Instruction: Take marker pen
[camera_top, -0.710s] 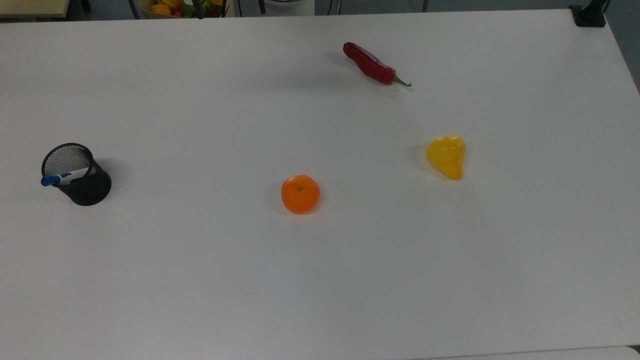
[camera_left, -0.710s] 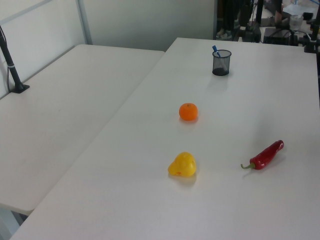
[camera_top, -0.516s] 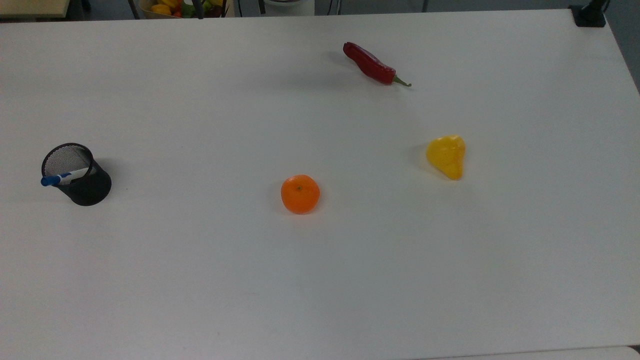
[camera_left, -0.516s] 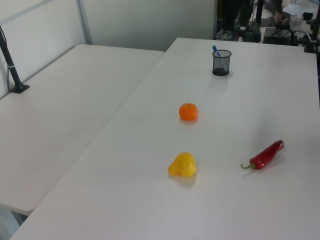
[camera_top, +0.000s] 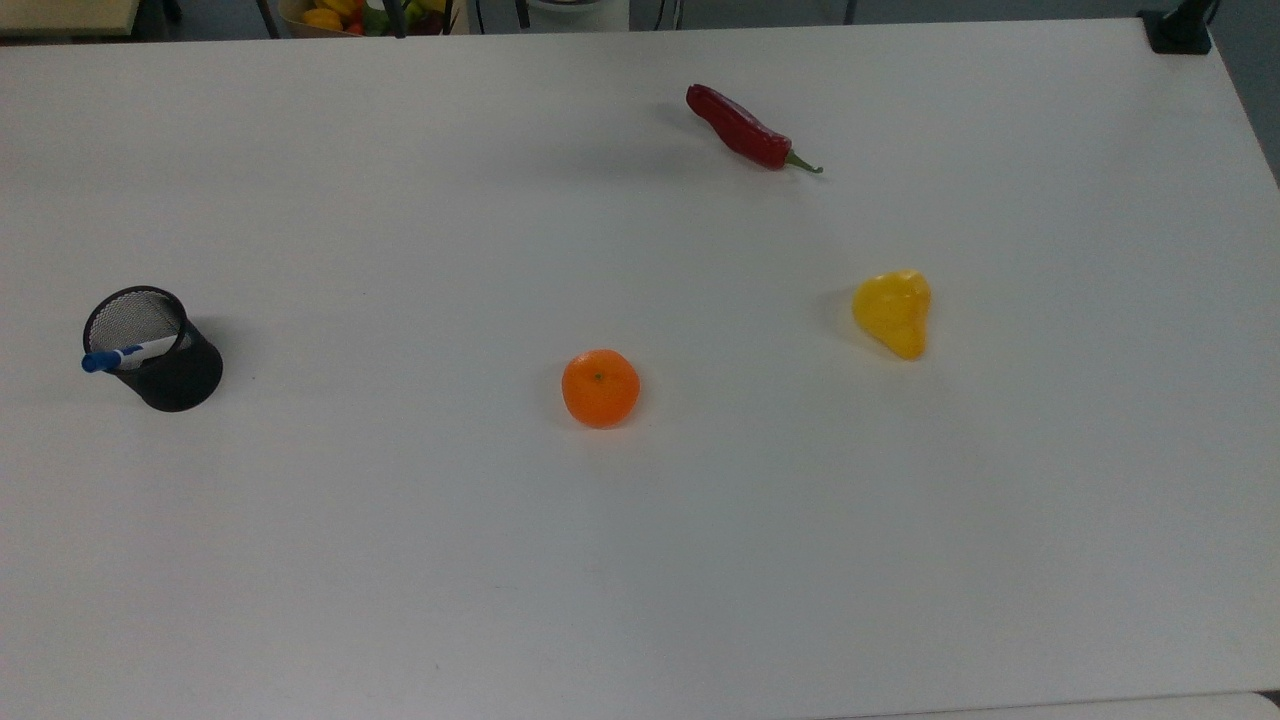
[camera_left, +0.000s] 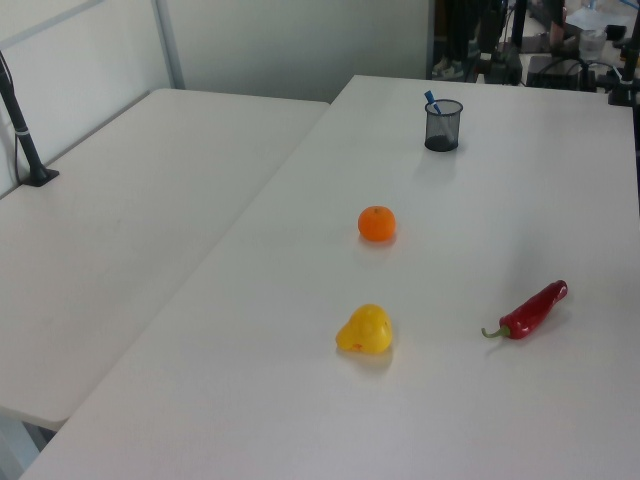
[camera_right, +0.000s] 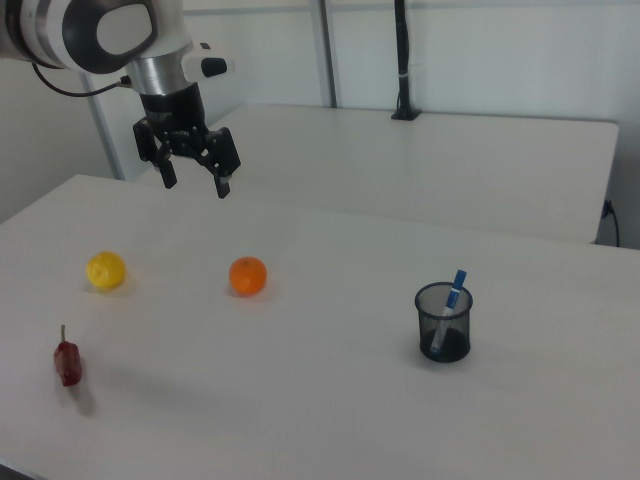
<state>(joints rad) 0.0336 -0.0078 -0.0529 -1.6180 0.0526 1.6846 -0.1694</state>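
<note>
On my worktop (camera_top: 640, 560): one orange (camera_top: 600, 388), one red chilli (camera_top: 738, 126), one yellow fruit (camera_top: 893, 313), one black mesh cup (camera_top: 165, 360) | cup holds one marker pen (camera_top: 125, 354), leaning, blue cap up | my tool (camera_right: 194, 180) hangs fingers spread, empty, well apart from the pen, toward the right view's left

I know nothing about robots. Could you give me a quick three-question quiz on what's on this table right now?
1. True or false: the marker pen lies flat on the table.
2. In the right view, the hand hangs nearest which item? A) orange B) red chilli C) black mesh pen cup
3. Fill in: the hand's fingers are ____.

Key: 1 false, it stands in the black mesh pen cup; 2 A; 3 open, holding nothing.
</note>
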